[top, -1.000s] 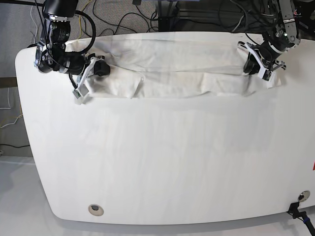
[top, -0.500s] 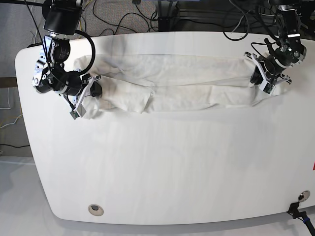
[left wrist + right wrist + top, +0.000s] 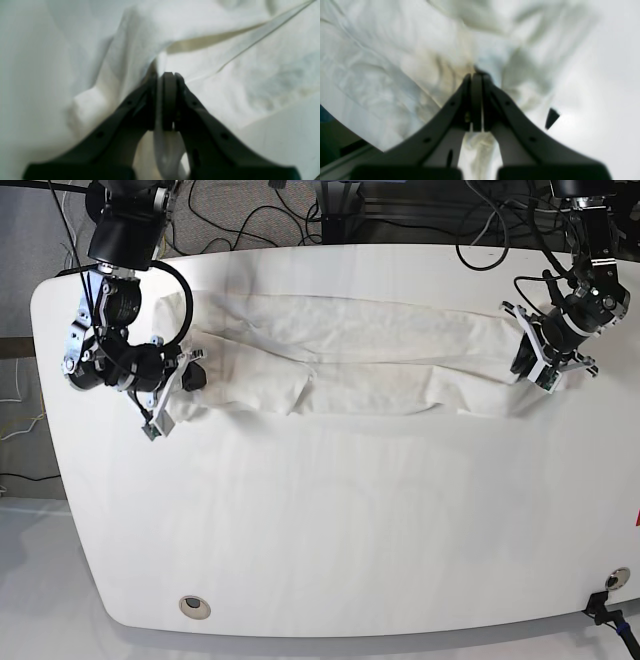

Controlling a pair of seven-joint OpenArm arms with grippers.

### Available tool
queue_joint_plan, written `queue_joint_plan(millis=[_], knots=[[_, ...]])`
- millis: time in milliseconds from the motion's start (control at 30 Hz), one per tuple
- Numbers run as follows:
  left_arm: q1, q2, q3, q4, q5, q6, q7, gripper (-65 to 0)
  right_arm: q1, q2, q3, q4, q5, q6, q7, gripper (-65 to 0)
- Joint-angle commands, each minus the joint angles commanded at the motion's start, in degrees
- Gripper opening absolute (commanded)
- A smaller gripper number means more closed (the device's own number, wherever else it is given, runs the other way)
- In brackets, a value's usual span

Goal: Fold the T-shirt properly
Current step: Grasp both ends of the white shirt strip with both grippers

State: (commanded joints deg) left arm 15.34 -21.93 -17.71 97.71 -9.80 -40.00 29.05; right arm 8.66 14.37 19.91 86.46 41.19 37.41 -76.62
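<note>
The white T-shirt (image 3: pixel 360 360) lies stretched in a long folded band across the far half of the table, plain side up. In the base view my left gripper (image 3: pixel 527 366) holds its right end and my right gripper (image 3: pixel 190 380) holds its left end. Up close, the left gripper (image 3: pixel 166 80) is shut on a pinched fold of the T-shirt (image 3: pixel 225 75), cloth hanging between its jaws. The right gripper (image 3: pixel 476 77) is likewise shut on bunched T-shirt cloth (image 3: pixel 407 62). The print is hidden.
The white table (image 3: pixel 340 520) extends toward the near edge, with a round hole (image 3: pixel 195 607) near its front left corner. Cables and dark equipment sit behind the far edge. A small black clamp (image 3: pixel 605 608) sits at the front right corner.
Both grippers have moved toward the near side of the table, dragging the shirt band with them. The right end has come furthest forward.
</note>
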Motion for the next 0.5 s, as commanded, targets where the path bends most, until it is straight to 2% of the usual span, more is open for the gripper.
queue_joint_plan(millis=[67, 133, 200, 233, 300, 367, 433, 500], knots=[[0.0, -0.18, 0.0, 0.09, 0.09, 0.0, 0.0, -62.3, 0.18, 0.18, 0.0, 0.0, 1.93, -0.09, -0.09, -65.0], [0.18, -2.37, 0.09, 0.09, 0.18, 0.0, 0.18, -62.3, 0.44, 0.18, 0.0, 0.0, 2.37, -0.09, -0.18, -65.0], [0.18, -3.69, 0.09, 0.09, 0.18, 0.0, 2.37, -62.0, 0.44, 0.18, 0.0, 0.0, 2.29, -0.09, -0.18, -65.0], [0.0, -3.78, 0.09, 0.09, 0.09, 0.0, 4.13, -59.8, 0.35, 0.26, 0.0, 0.0, 2.29, -0.09, -0.18, -65.0], [-0.09, -3.96, 0.09, 0.09, 0.09, 0.0, 5.8, -51.4, 0.26, 0.26, 0.0, 0.0, 2.29, -0.09, -0.18, -65.0], [-0.09, -5.36, 0.18, 0.09, 0.09, 0.0, 6.07, -38.3, 0.26, 0.0, 0.0, 0.0, 2.29, -0.09, -0.18, -65.0], [-0.09, -5.54, 0.18, 0.09, 0.09, 0.0, 6.07, -24.3, 0.26, 0.0, 0.0, 0.0, 2.29, -0.09, -0.18, -65.0], [-0.09, -5.54, 0.0, 0.09, 0.09, 0.0, 6.07, -13.1, 0.18, 0.0, 0.0, 0.0, 2.29, -0.09, -0.18, -65.0]])
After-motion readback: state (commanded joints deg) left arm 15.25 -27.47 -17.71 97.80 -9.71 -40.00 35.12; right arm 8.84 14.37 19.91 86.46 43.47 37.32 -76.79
